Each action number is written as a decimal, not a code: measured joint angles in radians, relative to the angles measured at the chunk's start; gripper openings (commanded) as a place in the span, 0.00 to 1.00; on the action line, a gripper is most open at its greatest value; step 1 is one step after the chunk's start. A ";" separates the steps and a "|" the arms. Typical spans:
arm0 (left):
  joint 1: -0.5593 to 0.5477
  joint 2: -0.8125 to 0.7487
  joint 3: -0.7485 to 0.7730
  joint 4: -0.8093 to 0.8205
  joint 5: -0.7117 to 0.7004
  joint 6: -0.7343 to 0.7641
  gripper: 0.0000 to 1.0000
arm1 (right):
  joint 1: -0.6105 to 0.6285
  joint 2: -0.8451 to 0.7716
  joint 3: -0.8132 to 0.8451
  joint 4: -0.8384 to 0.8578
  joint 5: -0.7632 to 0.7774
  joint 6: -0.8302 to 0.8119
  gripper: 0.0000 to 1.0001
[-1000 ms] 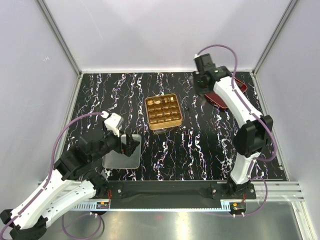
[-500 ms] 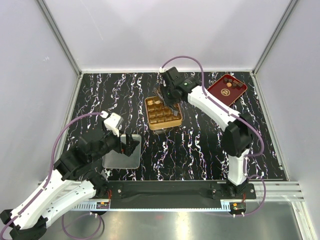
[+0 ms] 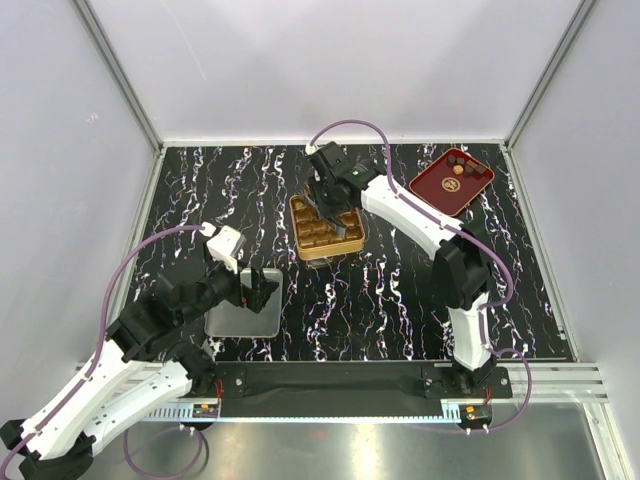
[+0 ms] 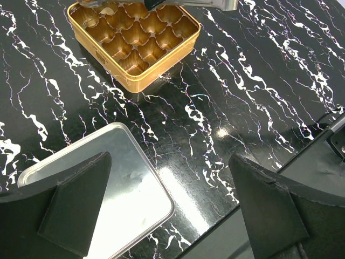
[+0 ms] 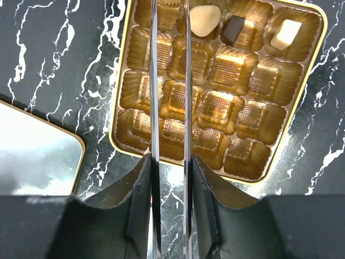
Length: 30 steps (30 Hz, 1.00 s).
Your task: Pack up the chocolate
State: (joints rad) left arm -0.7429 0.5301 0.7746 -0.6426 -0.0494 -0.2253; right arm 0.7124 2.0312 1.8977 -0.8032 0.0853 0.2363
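Note:
The gold tin (image 3: pixel 330 252) with its grid of cups sits mid-table. My right gripper (image 3: pixel 328 203) hovers over its far left part, shut on thin metal tweezers (image 5: pixel 186 81) whose blades reach the far row. In the right wrist view a cream round piece (image 5: pixel 205 20), a dark square piece (image 5: pixel 234 29) and a pale square piece (image 5: pixel 285 33) lie in far-row cups of the tin (image 5: pixel 111 143). A tan piece (image 5: pixel 171 2) shows at the tweezer tips, mostly cut off. More chocolates (image 3: pixel 457 163) lie on the dark red tray (image 3: pixel 445 190). My left gripper (image 3: pixel 262 290) is open and empty.
A silver lid (image 3: pixel 243 315) lies flat at the near left, under my left gripper (image 4: pixel 172 205); it also shows in the left wrist view (image 4: pixel 124 194) and at the left of the right wrist view (image 5: pixel 32 156). The tin shows in the left wrist view (image 4: pixel 156 75).
My right arm has swung left from the red tray to the gold tin's far left corner, tweezers in hand. The left arm has not moved.

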 measured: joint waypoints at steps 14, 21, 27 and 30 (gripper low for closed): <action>0.000 0.000 0.000 0.000 0.000 0.000 0.99 | 0.027 0.045 0.029 -0.004 0.009 0.002 0.46; 0.000 0.000 0.000 0.000 0.000 0.000 0.99 | 0.027 0.046 0.040 -0.009 0.025 0.000 0.50; 0.000 0.000 0.000 0.000 0.000 0.000 0.99 | 0.027 0.046 0.095 -0.021 0.035 -0.008 0.50; 0.000 0.000 0.000 0.000 0.000 0.000 0.99 | 0.027 0.043 0.130 -0.043 0.075 -0.018 0.50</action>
State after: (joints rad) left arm -0.7429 0.5301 0.7746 -0.6422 -0.0494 -0.2253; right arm 0.7391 2.0739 2.0274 -0.8467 0.1604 0.2188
